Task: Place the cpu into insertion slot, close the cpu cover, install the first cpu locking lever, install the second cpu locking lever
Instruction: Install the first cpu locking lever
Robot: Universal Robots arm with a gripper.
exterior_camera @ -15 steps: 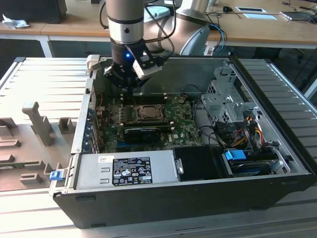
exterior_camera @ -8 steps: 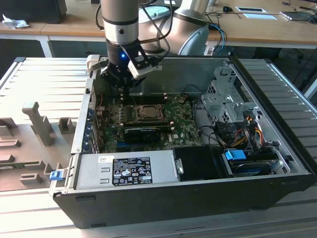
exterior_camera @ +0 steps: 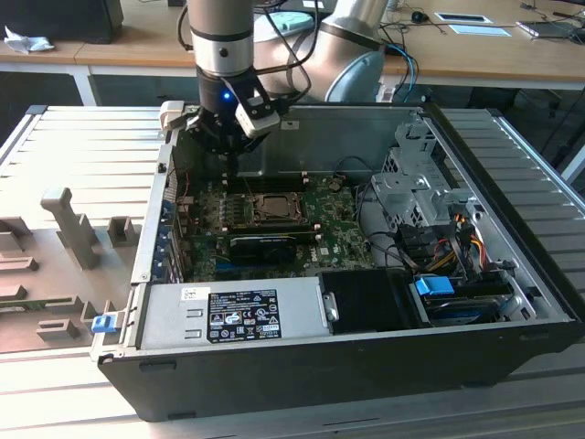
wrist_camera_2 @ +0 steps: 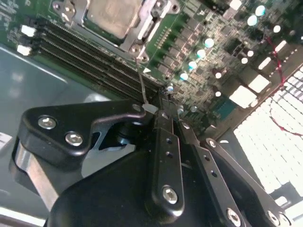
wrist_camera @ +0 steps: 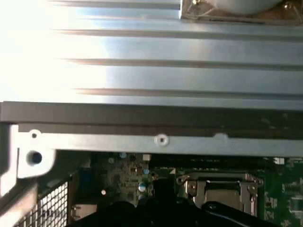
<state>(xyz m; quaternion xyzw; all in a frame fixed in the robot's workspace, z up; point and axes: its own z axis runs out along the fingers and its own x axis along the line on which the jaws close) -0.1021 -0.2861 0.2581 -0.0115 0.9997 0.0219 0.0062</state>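
The cpu (wrist_camera_2: 111,14) sits in its socket, seemingly just beyond the gripper (wrist_camera_2: 163,118).

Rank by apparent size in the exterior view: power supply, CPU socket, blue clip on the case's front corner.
1. power supply, the long grey box along the case's near wall.
2. CPU socket on the motherboard, though it sits farther from the camera.
3. blue clip, clearly smallest.
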